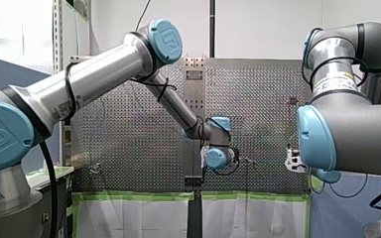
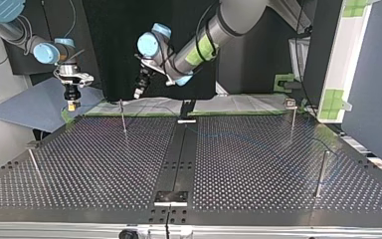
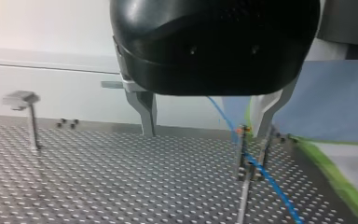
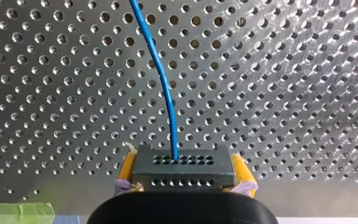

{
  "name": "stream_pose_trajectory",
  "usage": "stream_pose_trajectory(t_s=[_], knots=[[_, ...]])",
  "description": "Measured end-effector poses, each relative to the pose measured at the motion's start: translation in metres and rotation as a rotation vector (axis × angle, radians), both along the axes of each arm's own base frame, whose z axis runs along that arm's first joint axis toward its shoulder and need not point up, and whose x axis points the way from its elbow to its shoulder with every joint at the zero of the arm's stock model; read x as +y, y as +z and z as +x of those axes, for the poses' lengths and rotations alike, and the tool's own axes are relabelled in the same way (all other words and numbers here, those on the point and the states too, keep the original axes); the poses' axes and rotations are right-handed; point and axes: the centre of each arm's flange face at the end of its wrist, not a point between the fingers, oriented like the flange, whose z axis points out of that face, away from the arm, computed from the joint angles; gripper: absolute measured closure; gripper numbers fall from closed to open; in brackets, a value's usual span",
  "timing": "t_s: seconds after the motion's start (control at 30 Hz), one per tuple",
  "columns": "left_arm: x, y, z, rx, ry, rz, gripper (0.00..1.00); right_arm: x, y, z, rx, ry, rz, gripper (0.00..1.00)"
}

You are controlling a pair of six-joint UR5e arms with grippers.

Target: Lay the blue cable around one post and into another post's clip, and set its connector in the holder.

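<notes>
In the right wrist view my right gripper point(image 4: 184, 169) is shut, its yellow pads point(image 4: 127, 168) on either side of a dark grey connector point(image 4: 184, 161). The blue cable point(image 4: 165, 79) leaves the connector and runs ahead over the perforated table point(image 4: 284, 93). In the top view this gripper point(image 2: 71, 103) hangs above the table's far left corner. My left gripper point(image 3: 206, 134) stands open, with bare metal fingers point(image 3: 147, 112). The cable point(image 3: 265, 179) passes one finger and crosses a thin post point(image 3: 243, 196) just ahead of it. In the top view my left gripper point(image 2: 139, 92) hovers beside a far post point(image 2: 123, 117).
More thin posts stand at the top view's right point(image 2: 322, 172), far right point(image 2: 292, 119) and near left point(image 2: 35, 167). A black strip with a small plate point(image 2: 170, 195) runs down the middle. A T-headed post point(image 3: 30, 116) stands off to the side of my left gripper.
</notes>
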Motion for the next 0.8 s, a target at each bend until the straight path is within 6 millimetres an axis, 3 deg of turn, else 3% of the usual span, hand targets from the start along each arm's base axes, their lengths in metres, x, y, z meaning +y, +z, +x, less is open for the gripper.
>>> stream_pose_trajectory(t_s=[0.33, 0.8], knots=[[0.013, 0.037, -0.006, -0.026, 0.017, -0.125, 0.02, 0.000, 0.000, 0.002, -0.004, 0.002, 0.002, 1.00], [0.053, 0.076, -0.010, -0.013, 0.072, -0.198, 0.02, 0.001, 0.000, 0.007, -0.012, 0.008, 0.011, 1.00]])
